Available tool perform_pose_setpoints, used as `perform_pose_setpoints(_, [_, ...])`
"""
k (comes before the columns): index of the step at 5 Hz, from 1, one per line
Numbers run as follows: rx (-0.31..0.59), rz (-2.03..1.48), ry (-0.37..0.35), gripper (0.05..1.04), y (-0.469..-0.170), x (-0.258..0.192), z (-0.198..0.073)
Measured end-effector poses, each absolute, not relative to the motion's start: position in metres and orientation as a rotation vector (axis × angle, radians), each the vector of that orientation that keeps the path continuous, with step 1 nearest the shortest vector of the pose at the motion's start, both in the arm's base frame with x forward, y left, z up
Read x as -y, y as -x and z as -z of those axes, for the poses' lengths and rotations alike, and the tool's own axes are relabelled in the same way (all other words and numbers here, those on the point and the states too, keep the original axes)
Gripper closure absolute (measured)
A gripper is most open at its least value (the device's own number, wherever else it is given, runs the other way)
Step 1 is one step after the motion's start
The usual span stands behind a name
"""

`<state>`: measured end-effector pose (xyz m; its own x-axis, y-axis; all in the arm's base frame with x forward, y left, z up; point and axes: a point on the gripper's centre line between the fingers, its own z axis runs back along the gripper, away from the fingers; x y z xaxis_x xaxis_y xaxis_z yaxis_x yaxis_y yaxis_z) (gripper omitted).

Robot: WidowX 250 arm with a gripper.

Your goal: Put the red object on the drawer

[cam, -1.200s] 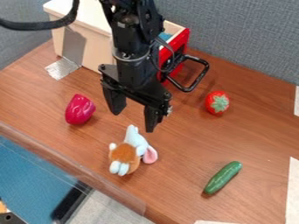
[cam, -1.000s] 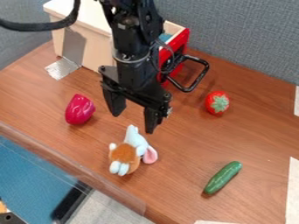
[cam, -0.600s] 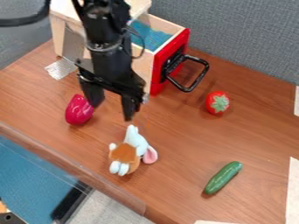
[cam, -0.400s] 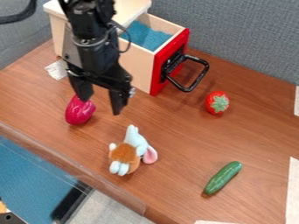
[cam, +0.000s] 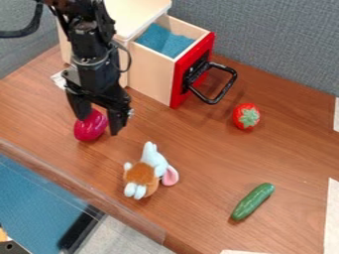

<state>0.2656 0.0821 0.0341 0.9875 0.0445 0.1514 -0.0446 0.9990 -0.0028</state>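
Gripper (cam: 98, 124) has shifted over to magenta toy pepper (cam: 90, 128), fingers wide apart, holding nothing. Probably light, stiff, slick; pinch across its mid-body.

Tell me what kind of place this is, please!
Probably a robot practice spot in a lab or office. A robot arm hangs over a wood-look table, grey fabric-like panels stand behind, and a plush toy lies near an open drawer.

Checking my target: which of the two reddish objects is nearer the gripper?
The magenta one, by the gripper; the red, green-topped one is farther, near the handle.
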Motion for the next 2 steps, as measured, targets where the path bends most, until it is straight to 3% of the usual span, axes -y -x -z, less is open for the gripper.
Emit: perform_pose_setpoints(2, [0.093, -0.068, -0.023, 0.083, -0.2708, -0.099, -0.0177])
